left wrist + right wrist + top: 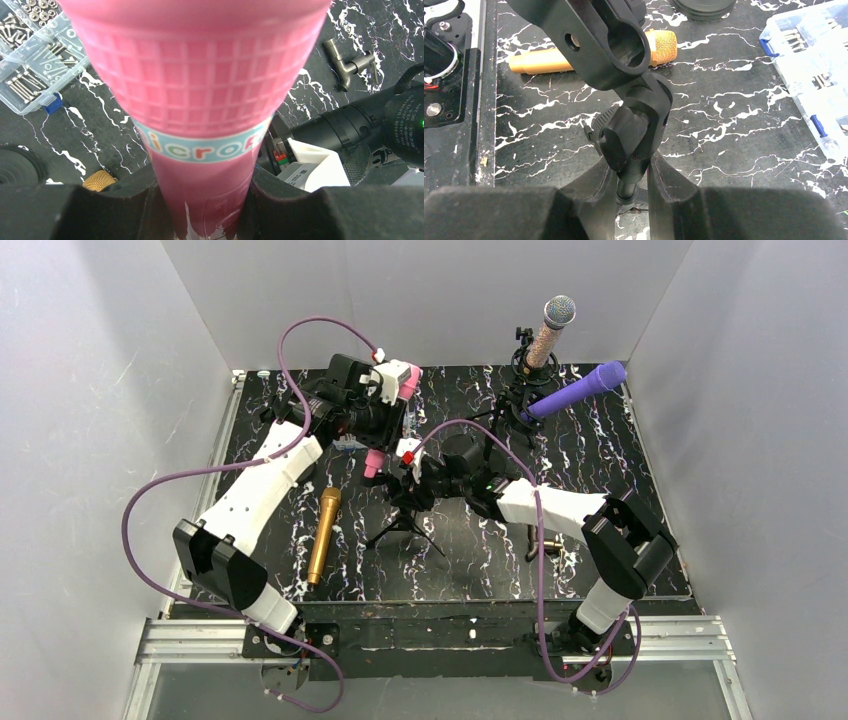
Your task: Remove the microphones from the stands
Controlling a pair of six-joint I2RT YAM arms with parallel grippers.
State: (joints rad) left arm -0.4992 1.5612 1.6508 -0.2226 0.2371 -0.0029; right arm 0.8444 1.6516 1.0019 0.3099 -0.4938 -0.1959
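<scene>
Far left in the left wrist view we see a clear box (35, 50), its compartments holding screws and bolts. The right wrist view shows the same box (809, 70) at its right edge, and only a small edge of it shows in the top view. The gold mic (323, 535) lies flat on the table (600, 470), left of centre, touching nothing. The left arm reaches forward and bends inward, with the left gripper (383, 418) raised above the table and clenched on the pink mic (374, 462). Its wrist view shows the fingers (115, 205) pressed on the narrow handle, the wide gridded head close to the camera. The pink mic is off the stand (405, 525), held just above and behind it. The right arm folds in low from the right, the right gripper (405, 483) clamped on the stand's post under the clip. Only its wrist view shows the clip (609, 45) with an open bore and the pads (584, 195) squeezing the post. Back right, in the top view only, a second stand (520, 390) carries a silver-headed mic (555, 320) and a purple mic (580, 385).
</scene>
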